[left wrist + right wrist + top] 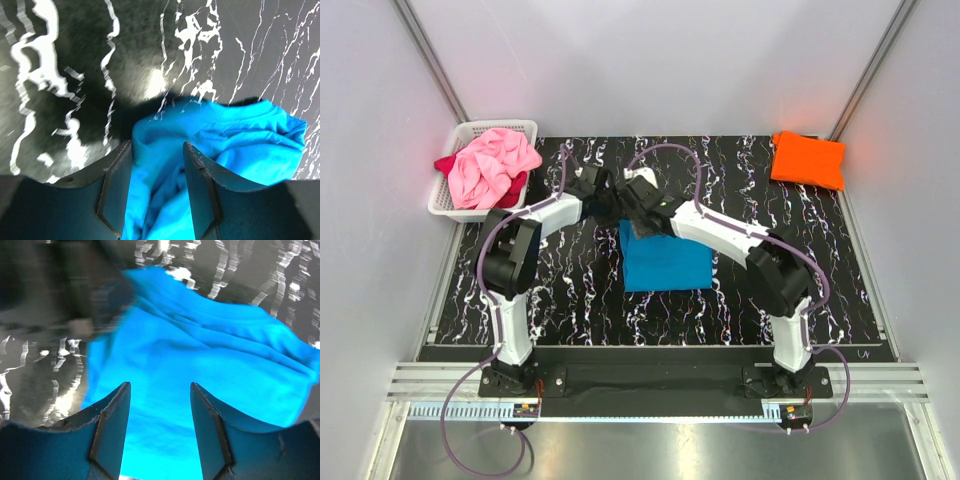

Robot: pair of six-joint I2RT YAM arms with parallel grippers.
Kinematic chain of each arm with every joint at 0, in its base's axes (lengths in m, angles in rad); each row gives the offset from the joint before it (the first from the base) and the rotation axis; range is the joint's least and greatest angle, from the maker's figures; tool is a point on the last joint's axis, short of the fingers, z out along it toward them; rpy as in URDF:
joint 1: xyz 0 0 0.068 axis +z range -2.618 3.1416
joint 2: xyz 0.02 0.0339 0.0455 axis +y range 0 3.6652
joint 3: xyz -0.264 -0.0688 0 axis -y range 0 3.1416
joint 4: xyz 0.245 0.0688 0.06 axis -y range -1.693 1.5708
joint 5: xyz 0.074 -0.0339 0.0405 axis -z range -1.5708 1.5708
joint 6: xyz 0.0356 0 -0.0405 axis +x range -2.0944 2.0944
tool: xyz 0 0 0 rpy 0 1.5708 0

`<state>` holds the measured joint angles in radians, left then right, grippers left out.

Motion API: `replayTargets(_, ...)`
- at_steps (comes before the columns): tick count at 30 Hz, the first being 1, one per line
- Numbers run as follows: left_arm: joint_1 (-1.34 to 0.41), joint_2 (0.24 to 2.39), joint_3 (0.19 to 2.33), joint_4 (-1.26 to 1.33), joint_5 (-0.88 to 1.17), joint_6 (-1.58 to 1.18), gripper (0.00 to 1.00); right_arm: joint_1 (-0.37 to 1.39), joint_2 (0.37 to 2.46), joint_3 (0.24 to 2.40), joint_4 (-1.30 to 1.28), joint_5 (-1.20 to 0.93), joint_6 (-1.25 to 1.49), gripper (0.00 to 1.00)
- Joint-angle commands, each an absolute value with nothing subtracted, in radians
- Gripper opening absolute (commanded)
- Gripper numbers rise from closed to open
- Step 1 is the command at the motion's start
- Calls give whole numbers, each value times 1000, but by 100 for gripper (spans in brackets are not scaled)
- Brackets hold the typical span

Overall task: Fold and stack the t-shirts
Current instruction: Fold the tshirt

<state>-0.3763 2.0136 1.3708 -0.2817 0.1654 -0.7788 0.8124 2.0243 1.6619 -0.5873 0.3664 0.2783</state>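
A folded turquoise t-shirt lies in the middle of the black marbled table. Both grippers meet over its far edge. My left gripper stands open, with bunched turquoise cloth between and under its fingers. My right gripper is open just above the flat turquoise cloth, with nothing pinched. In the top view the left gripper and the right gripper almost touch. A folded orange t-shirt lies at the back right. A crumpled pink t-shirt fills the basket over a dark red one.
The white lattice basket stands on the table's back left corner. Grey walls close in the back and both sides. The table's near edge runs just in front of the arm bases.
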Motion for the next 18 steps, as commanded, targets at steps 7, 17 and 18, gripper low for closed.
replayTargets(7,-376,1842,1335,-209,205,-756,50,602,1795,1347,-463,261,468,56)
replayTargets(17,-443,1930,1433,-238,336,-799,43,551,1781,1315,-407,166,471,26)
replayTargets(18,-452,1939,1443,-239,336,-799,42,549,1784,1327,-405,166,471,24)
